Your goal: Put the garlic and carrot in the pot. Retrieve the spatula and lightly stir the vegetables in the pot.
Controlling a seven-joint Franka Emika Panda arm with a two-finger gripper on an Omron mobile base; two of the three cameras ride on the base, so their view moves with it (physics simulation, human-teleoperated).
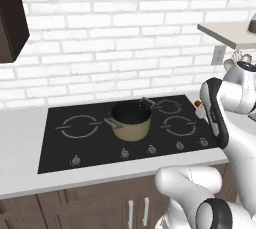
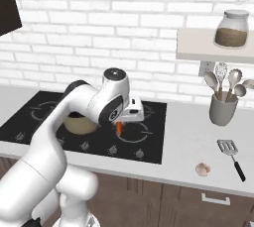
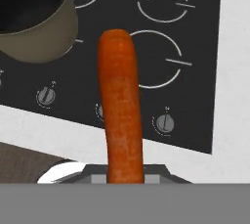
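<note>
The carrot [image 3: 119,105] is filling the middle of the hand view, its lower end sitting between the fingers of the gripper [image 2: 119,128], which is closed on it and holding it up over the cooktop [image 3: 195,47]. In the right base view the carrot is hanging point-down beneath the hand, above the front right burner, just beside the pot [image 1: 131,119] but not over it. The pot is sitting on the cooktop between the burners, its dark inside bare as far as the left base view is showing. The garlic [image 2: 202,169] is lying on the counter [image 2: 188,141] right of the cooktop, near the front edge. The spatula [image 2: 231,157] is lying flat just beside it, handle pointing toward the counter edge.
</note>
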